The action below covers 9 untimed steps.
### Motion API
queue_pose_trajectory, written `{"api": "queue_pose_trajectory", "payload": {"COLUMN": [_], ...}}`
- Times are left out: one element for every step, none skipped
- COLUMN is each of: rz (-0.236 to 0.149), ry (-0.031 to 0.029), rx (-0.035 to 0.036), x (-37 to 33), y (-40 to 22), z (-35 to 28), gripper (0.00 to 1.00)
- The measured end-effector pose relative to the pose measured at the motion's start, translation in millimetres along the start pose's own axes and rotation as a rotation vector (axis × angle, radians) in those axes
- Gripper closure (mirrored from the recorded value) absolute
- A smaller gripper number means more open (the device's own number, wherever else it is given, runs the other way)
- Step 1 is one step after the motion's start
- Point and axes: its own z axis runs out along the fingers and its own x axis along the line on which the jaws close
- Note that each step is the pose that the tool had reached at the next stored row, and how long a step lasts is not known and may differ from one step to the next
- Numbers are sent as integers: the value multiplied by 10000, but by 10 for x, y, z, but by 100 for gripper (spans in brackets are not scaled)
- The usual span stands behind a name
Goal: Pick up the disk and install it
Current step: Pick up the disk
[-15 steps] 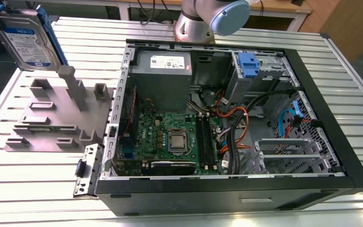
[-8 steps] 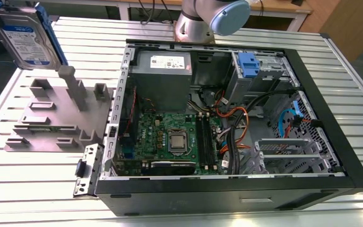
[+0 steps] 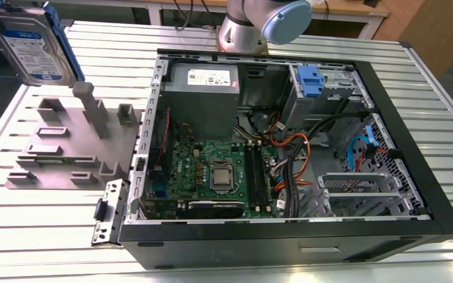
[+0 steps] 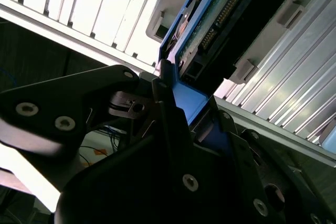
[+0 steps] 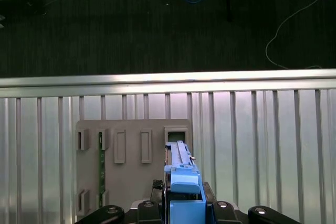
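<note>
The disk [image 3: 33,41], a silver drive with a white-and-blue label in a blue carrier, hangs in the air at the exterior view's upper left, above the grey holder plate [image 3: 69,147]. In the first wrist view the disk [image 5: 180,161] appears edge-on, with its blue end handle [image 5: 185,192] between the black fingers of my gripper [image 5: 184,203]. The second wrist view has my gripper [image 4: 181,108] shut on the blue handle, and the disk's [image 4: 210,19] circuit-board side and connector face the camera. The open computer case [image 3: 415,153] lies to the exterior view's right of the holder.
Inside the case, a blue bracket [image 3: 309,79] sits in the drive bay at the back, next to the grey power supply [image 3: 203,79]. The motherboard [image 3: 210,171] and cables [image 3: 289,153] cover the case floor. The arm's base [image 3: 262,23] stands behind the case. The slatted table's edge [image 5: 168,80] runs past the holder plate [image 5: 131,166].
</note>
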Motion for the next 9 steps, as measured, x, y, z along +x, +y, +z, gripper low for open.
{"api": "queue_pose_trajectory", "payload": {"rz": [0,0,0,0,0,0,0,1,0], "ry": [1,1,0,1,0,0,1,0,0], "rx": [-2,0,0,-1,0,0,0,1,1], "x": [0,0,0,0,0,0,0,-1,0], "y": [0,0,0,0,0,0,0,1,1], "z": [-4,-9,-16,-25,-32,-40,-49,-58,-66], "gripper": [64,64,64,64,64,64,64,64,64]}}
